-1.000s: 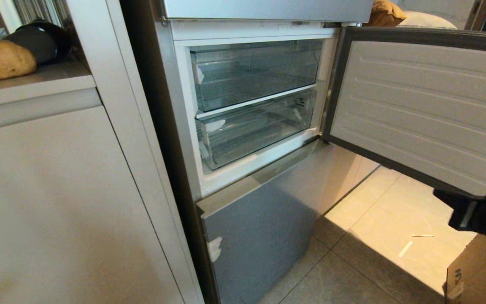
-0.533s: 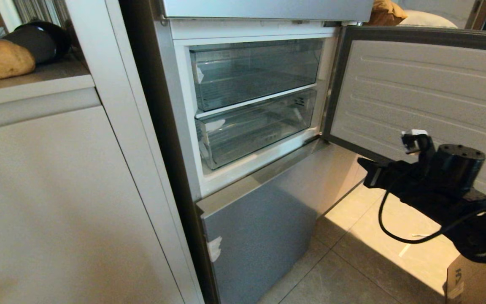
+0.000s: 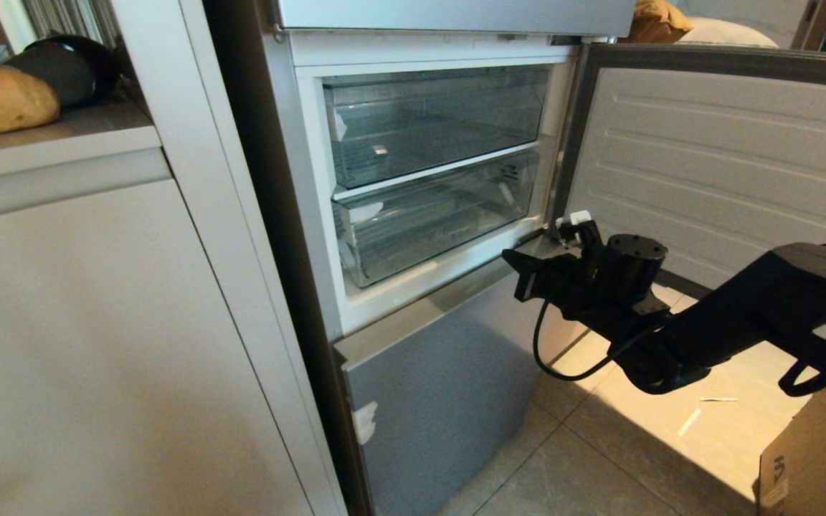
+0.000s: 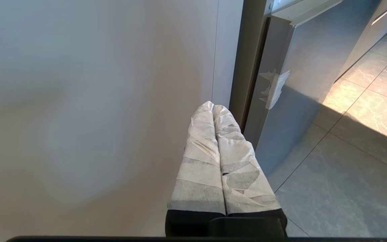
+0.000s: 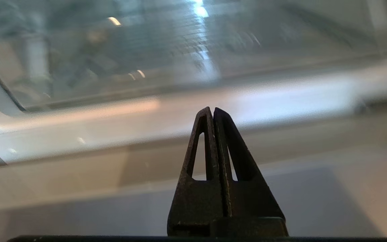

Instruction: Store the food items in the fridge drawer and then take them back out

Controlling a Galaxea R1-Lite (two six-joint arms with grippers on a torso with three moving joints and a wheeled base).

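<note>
The fridge drawer [image 3: 434, 222] is the lower clear bin with a curved front lip; it is pushed in and nothing shows inside it. A tan potato [image 3: 3, 99] lies on the counter at the far left. My right gripper [image 3: 519, 271] is shut and empty, reaching level toward the fridge just below the drawer's right front corner. In the right wrist view its tips [image 5: 212, 111] point at the white ledge under the clear drawer [image 5: 139, 50]. My left gripper [image 4: 213, 106], wrapped in white tape, is shut and parked low beside the cabinet panel.
A flat-fronted clear drawer [image 3: 434, 122] sits above the lower one. The fridge door [image 3: 721, 172] stands open on the right, behind my right arm. A silver lower door [image 3: 442, 387] is shut. A cardboard box [image 3: 814, 459] stands at the bottom right. A dark rounded object [image 3: 62, 68] lies behind the potato.
My right arm has swung in from the right edge, leftward and up, to the front of the fridge near the lower drawer. Its gripper stayed shut.
</note>
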